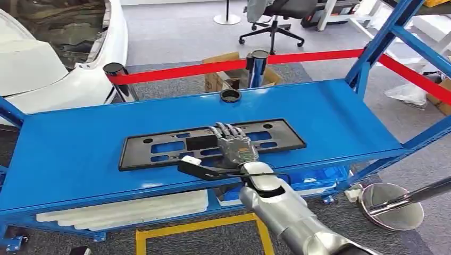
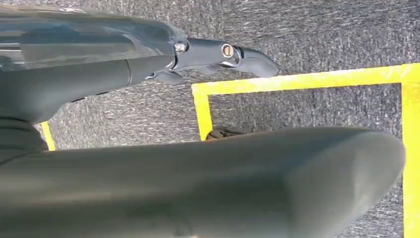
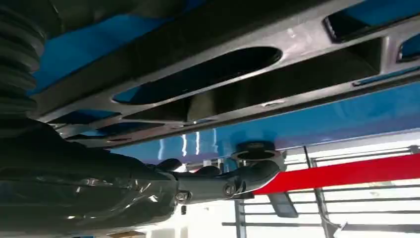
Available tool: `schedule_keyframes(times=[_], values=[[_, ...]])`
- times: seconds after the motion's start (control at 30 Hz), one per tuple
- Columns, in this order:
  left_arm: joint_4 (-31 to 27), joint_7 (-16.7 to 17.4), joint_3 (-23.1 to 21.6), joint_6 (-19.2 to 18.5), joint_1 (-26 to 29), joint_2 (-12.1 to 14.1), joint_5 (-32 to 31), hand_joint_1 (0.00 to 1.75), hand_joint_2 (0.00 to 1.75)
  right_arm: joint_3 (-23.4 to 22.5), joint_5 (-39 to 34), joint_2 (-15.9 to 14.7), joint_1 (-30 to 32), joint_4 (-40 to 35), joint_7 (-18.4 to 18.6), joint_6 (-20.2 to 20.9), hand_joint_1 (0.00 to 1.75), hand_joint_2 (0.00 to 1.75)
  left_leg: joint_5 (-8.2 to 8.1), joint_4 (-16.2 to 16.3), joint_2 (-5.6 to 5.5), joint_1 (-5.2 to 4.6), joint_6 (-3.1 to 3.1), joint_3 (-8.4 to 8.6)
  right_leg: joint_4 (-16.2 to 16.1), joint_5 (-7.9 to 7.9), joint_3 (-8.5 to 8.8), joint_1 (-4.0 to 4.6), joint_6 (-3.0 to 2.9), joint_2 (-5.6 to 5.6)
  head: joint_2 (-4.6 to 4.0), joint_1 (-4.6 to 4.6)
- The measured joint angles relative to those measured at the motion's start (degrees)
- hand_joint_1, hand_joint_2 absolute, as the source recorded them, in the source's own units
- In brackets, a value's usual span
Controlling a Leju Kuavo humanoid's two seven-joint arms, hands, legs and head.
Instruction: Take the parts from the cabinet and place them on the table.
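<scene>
A long flat black plastic part (image 1: 159, 146) with rectangular cut-outs lies across the middle of the blue cabinet shelf (image 1: 80, 138). My right hand (image 1: 234, 144) rests on the part's middle, fingers laid flat over it and pointing away from me. In the right wrist view the part (image 3: 223, 99) runs close along the hand (image 3: 124, 191), and the fingers stick out clear of it. My left hand (image 2: 148, 59) hangs over grey carpet with its thumb straight, holding nothing.
A small black ring (image 1: 230, 95) sits at the shelf's far edge. Behind it run a red barrier belt (image 1: 181, 70) on posts, a cardboard box (image 1: 223, 79) and a white car (image 1: 53, 53). Blue uprights (image 1: 377, 48) stand at the right. White parts (image 1: 122, 210) lie on the lower shelf.
</scene>
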Motion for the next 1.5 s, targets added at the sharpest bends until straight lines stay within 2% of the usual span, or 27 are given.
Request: schedule_keyframes(times=[0.1, 0.13, 0.17, 0.47, 0.67, 0.9, 1.23, 1.5], values=[[0.0, 0.0, -0.1, 0.0, 0.0, 0.0, 0.0, 0.0, 0.0, 0.4, 0.0, 0.1, -0.5, 1.3, 0.2, -0.3, 0.0, 1.75, 0.0, 0.0, 0.01, 0.0, 0.0, 0.0, 0.0, 0.0, 0.0, 0.0, 0.0, 0.0, 0.0, 0.0], [0.0, 0.0, -0.1, 0.0, 0.0, 0.0, 0.0, 0.0, 0.0, 0.4, -0.1, 0.1, -0.6, 1.6, 0.3, -0.3, 0.47, 1.75, 0.0, 0.0, 0.01, 0.0, 0.0, 0.0, 0.0, 0.0, 0.0, 0.0, 0.0, 0.0, 0.0, 0.0], [0.0, 0.0, -0.2, 0.0, 0.0, 0.0, 0.0, 0.0, 0.0, 0.5, -0.2, 0.1, -0.7, 1.9, 0.4, -0.3, 1.75, 1.75, 0.0, 0.0, 0.0, 0.0, 0.0, 0.0, 0.0, 0.0, 0.0, 0.0, 0.0, 0.0, 0.0, 0.0], [0.0, -0.1, -1.2, -0.4, 0.0, -0.1, 0.1, 0.0, 0.0, 1.1, 2.0, -0.3, -1.0, 3.7, 2.3, -3.2, 1.75, 1.75, 0.0, 0.0, 0.01, 0.0, 0.0, 0.03, 0.0, 0.0, 0.0, 0.0, 0.0, 0.0, 0.0, 0.0], [0.0, -1.6, -1.6, -1.3, 0.1, -0.2, 0.0, 0.0, 0.0, 1.1, 4.6, -1.1, 0.0, 2.2, 3.3, -5.5, 1.75, 1.75, 0.0, 0.0, 0.0, 0.0, 0.0, 0.06, 0.0, 0.0, 0.01, 0.0, 0.0, 0.0, 0.0, 0.0], [0.0, -3.5, -2.9, -0.2, 0.1, -0.7, 0.0, 0.0, 0.0, 0.5, 8.6, -3.4, 4.9, -5.2, 4.0, -6.0, 1.75, 1.75, 0.0, 0.0, 0.0, -0.01, 0.0, 0.06, 0.0, 0.0, 0.03, -0.01, 0.0, 0.0, 0.0, 0.0], [0.0, -3.0, -4.1, 0.2, 0.1, -1.3, 0.0, 0.0, 0.0, -1.8, 8.5, -4.7, 9.3, -14.7, 1.8, -6.4, 1.75, 1.75, 0.0, 0.0, 0.0, -0.01, 0.0, 0.07, 0.0, 0.0, 0.03, 0.0, 0.0, 0.0, 0.0, 0.0], [0.0, -4.3, -4.4, -1.2, 0.3, -1.4, 0.1, 0.0, 0.0, -3.3, 5.7, -5.4, 12.0, -24.2, -0.6, -7.3, 1.75, 1.75, -0.01, 0.0, 0.0, -0.01, 0.0, 0.05, 0.0, 0.0, 0.02, -0.01, 0.0, -0.01, 0.0, 0.0]])
